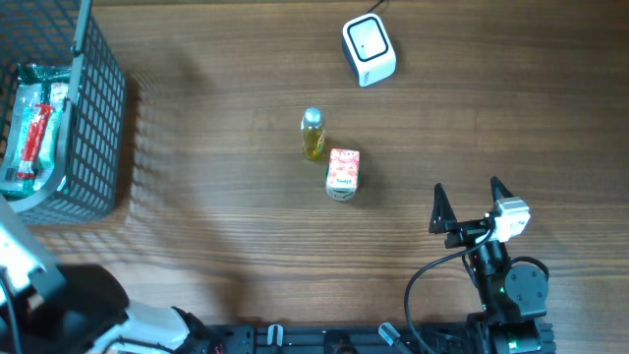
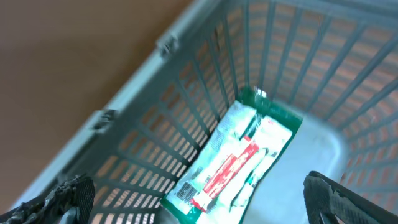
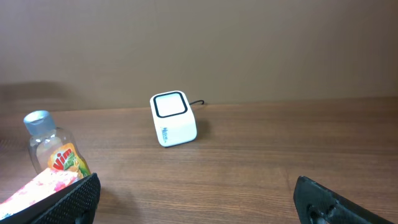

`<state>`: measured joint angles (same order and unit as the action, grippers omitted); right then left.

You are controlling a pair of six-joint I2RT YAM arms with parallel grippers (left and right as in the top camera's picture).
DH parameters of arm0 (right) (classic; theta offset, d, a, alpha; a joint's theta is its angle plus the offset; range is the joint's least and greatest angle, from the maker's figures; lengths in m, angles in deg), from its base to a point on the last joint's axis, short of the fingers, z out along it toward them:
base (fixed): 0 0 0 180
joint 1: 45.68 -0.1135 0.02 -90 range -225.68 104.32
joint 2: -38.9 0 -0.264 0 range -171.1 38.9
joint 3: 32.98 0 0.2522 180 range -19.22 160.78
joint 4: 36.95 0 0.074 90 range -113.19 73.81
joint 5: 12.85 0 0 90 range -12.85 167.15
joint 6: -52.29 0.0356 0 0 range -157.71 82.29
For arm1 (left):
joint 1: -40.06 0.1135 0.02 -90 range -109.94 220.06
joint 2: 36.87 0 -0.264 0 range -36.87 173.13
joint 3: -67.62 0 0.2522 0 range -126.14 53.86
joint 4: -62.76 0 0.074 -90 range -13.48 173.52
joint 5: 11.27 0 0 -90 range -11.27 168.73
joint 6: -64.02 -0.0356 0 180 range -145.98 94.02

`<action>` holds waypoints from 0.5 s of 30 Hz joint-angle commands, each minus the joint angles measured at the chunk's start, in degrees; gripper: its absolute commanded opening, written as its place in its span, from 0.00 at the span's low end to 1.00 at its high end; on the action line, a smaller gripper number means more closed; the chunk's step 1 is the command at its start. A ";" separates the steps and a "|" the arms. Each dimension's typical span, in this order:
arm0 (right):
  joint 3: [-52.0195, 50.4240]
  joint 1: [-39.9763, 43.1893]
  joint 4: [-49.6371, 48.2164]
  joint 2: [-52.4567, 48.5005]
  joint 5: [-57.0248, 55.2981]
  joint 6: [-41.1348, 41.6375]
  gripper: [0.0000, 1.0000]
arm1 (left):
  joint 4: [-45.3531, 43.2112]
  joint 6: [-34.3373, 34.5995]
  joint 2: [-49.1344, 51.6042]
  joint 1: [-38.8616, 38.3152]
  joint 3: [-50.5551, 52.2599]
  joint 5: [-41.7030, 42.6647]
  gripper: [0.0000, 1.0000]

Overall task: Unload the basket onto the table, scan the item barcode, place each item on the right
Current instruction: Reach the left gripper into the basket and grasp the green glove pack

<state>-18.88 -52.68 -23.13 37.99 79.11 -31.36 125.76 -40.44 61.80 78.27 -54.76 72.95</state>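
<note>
Overhead view is showing a wooden surface point(image 1: 216, 226) with a white barcode scanner point(image 1: 369, 49) sitting toward its far edge, a dark cable point(image 1: 376, 8) running off behind it. Near the middle, a small bottle point(image 1: 313, 135) of yellow liquid is standing upright. A pink carton point(image 1: 342, 174) is sitting just beside it, a little nearer the robot and to the right; whether the 2 are touching cannot be told. At the left edge a grey basket point(image 1: 98, 118) is holding a green-edged packet point(image 1: 34, 128) with something red inside, lying flat on the basket floor.

The left pincer point(image 2: 199, 200) is hanging over the basket, looking down on the packet. Its 2 fingers are showing only at the bottom corners of the left wrist view, spread wide and gripping nothing. The right pincer point(image 1: 469, 192) is hovering over the near right part of the surface, well apart from the carton and bottle. It is also gaping wide and empty, and its camera is facing the scanner across bare wood.
</note>
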 commanded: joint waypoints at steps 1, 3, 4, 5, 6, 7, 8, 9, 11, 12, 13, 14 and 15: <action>-0.04 0.02 -0.15 0.11 0.87 -0.33 1.00 | 0.20 -9.03 6.84 2.36 -0.35 11.21 1.00; -0.04 0.00 -0.15 0.11 0.87 -0.33 1.00 | 0.39 -11.82 10.91 2.91 -0.35 11.98 1.00; -0.04 0.02 -0.15 0.11 0.87 -0.31 1.00 | 0.50 -13.27 12.72 3.06 -0.35 11.98 1.00; -0.04 0.02 -0.15 0.11 0.87 -0.31 1.00 | 0.57 -14.19 14.01 3.08 -0.35 11.98 1.00; -0.04 0.02 -0.15 0.11 0.87 -0.31 1.00 | 0.72 -15.63 15.93 3.17 -0.35 11.96 1.00; -0.04 0.02 -0.15 0.11 0.87 -0.33 1.00 | 0.68 -16.61 17.75 3.15 -0.35 12.11 1.00; -0.04 0.00 -0.15 0.11 0.87 -0.33 1.00 | 0.66 -16.96 18.73 3.15 -0.33 12.20 1.00; -0.04 0.02 -0.15 0.11 0.87 -0.33 1.00 | 0.33 -17.44 20.44 3.15 -0.26 12.22 1.00; -0.04 0.02 -0.15 0.11 0.87 -0.33 1.00 | -0.07 -18.75 22.91 3.17 -0.24 12.24 1.00; -0.04 0.02 -0.15 0.11 0.87 -0.33 1.00 | -0.24 -19.63 24.06 3.17 -0.24 12.24 1.00; -0.04 0.02 -0.15 0.11 0.87 -0.33 1.00 | -0.94 -19.89 25.73 3.17 -0.24 12.39 1.00; -0.04 0.02 -0.15 0.11 0.87 -0.31 1.00 | -1.57 -19.87 26.58 3.17 -0.24 12.41 1.00; -0.04 0.02 -0.15 0.11 0.87 -0.31 1.00 | -2.27 -19.87 27.50 3.17 -0.24 12.46 1.00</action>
<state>-18.88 -52.68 -23.15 37.99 79.11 -31.36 125.06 -57.44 86.33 81.05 -54.74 83.81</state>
